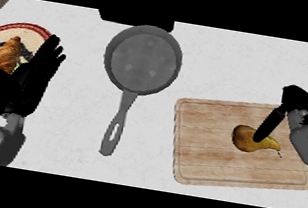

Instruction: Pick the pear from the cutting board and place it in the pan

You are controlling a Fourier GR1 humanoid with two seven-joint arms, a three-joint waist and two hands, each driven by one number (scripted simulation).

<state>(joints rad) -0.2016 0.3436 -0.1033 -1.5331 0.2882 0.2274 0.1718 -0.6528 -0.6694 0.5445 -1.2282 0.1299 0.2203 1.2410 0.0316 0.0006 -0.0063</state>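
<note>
Right hand (284, 114) fingers on pear (250, 140) — cutting board (208, 160)

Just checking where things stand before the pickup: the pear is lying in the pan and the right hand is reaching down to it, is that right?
Not quite. The head view shows the pear lying on the cutting board, not in the pan, which holds nothing. The rest stands: the right hand is reaching down to it, fingers at the pear.

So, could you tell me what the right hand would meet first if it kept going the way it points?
Probably the pear: the right hand points down at it on the cutting board, though depth is unclear.
</note>
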